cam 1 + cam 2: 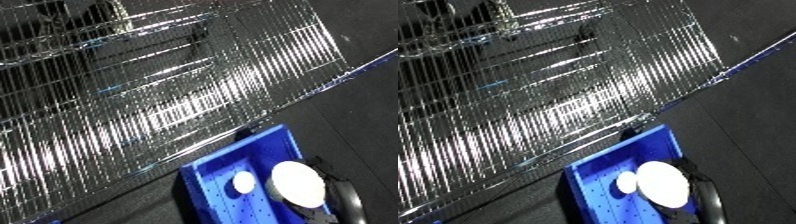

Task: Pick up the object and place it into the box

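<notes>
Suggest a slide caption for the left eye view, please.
Blue bin holding one small white round object, beside a wire shelf.

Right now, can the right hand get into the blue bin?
Probably yes. The right hand sits at the blue bin's right rim, beside the large white round object over it. The bin is open on top; only a small white object lies inside.

In front of me, a chrome wire shelf (151, 95) lies tilted across view, glinting; beside it runs dark floor (355, 105).
</notes>
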